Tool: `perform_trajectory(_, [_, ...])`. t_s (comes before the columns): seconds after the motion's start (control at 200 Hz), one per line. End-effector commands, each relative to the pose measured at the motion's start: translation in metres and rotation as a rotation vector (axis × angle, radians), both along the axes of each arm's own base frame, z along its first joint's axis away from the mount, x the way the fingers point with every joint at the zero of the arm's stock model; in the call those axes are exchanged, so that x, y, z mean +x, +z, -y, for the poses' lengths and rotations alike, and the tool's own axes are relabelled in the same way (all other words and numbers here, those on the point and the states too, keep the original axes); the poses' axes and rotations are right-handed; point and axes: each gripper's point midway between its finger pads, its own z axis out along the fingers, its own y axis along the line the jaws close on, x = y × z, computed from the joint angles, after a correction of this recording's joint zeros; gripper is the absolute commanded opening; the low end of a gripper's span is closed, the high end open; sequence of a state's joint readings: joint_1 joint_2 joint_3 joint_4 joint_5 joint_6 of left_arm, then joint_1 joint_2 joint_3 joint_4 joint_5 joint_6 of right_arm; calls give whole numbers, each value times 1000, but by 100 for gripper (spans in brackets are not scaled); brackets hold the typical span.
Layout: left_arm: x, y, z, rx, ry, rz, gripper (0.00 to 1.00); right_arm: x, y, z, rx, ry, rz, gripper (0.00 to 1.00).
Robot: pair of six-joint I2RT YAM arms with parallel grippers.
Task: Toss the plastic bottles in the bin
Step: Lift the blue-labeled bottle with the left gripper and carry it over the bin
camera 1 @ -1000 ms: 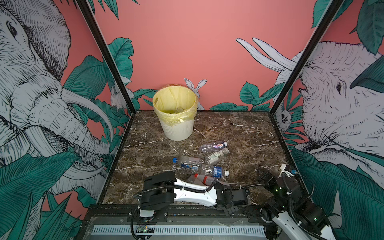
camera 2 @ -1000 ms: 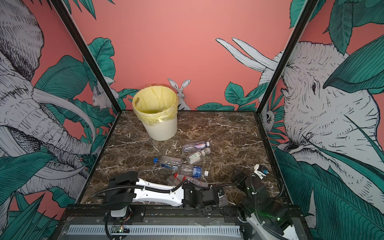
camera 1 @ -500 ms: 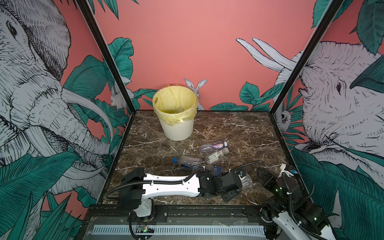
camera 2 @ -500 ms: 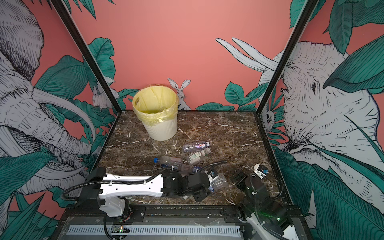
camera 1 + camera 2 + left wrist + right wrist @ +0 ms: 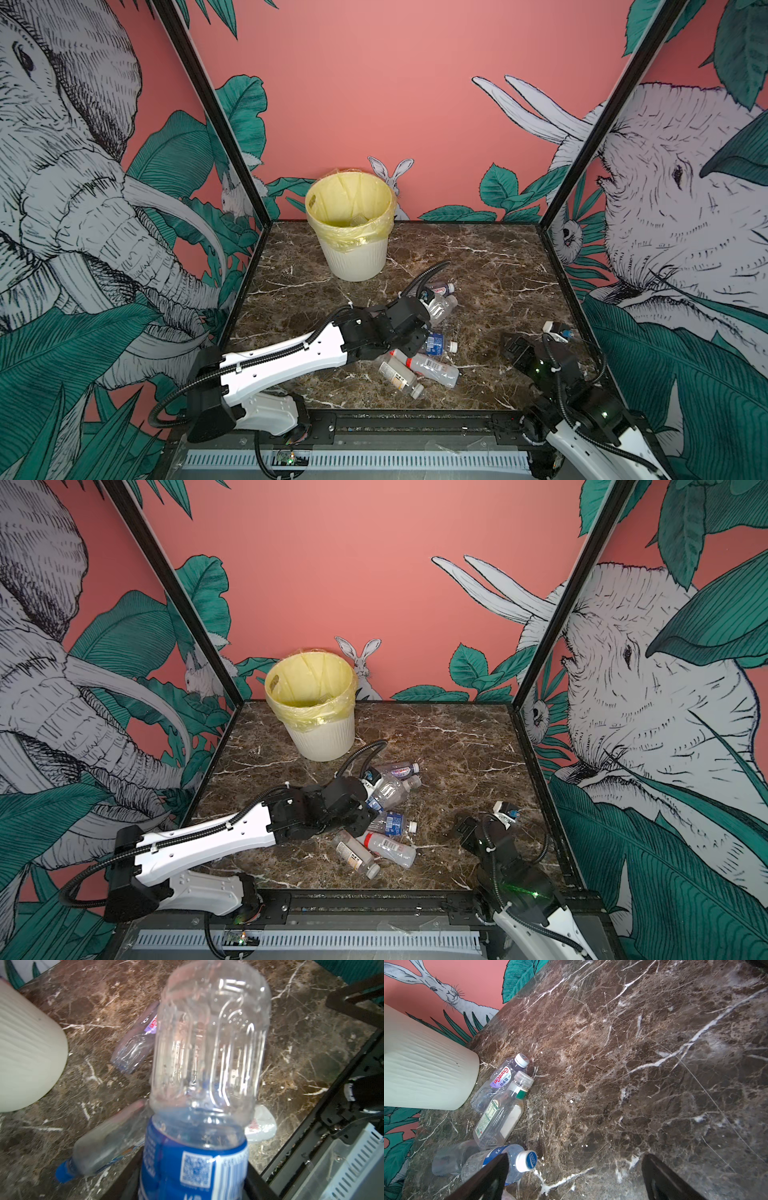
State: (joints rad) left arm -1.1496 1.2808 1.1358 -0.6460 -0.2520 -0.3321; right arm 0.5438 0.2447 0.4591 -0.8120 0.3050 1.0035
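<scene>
You are risking a miss at the bin (image 5: 353, 257): it is standing at the back left, well apart from the left gripper (image 5: 426, 318), and the held bottle (image 5: 207, 1053) is sticking far out past the jaws, so it could be clipping the rim or slipping loose. The loose bottles (image 5: 432, 368) are lying close around it and could be getting knocked. The left jaws are clamping the held bottle at its blue label; the right gripper (image 5: 575, 1178) is sitting spread wide, holding nothing
</scene>
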Motion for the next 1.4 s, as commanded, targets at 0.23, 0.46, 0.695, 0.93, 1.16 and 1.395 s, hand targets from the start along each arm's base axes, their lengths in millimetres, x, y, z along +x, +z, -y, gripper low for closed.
perform_trajectory(0.23, [35,3,-78,7,210,7,45,18,-11,-26,64,48,-25,99])
perform_trajectory(0.46, [47,-7,-123,2,371,-39,44,33,18,-29,48,51,49,99])
perform_trajectory(0.695, [57,-12,-165,-14,531,-77,42,49,11,-53,31,117,-54,99])
perform_trajectory(0.93, [64,-4,-185,-128,603,-120,41,66,0,-79,34,197,-116,99])
perform_trajectory(1.16, [68,-4,-197,-321,682,-192,37,74,-11,-96,65,241,-158,99])
perform_trajectory(1.395, [75,10,-192,-561,730,-179,37,74,-23,-101,73,254,-198,99])
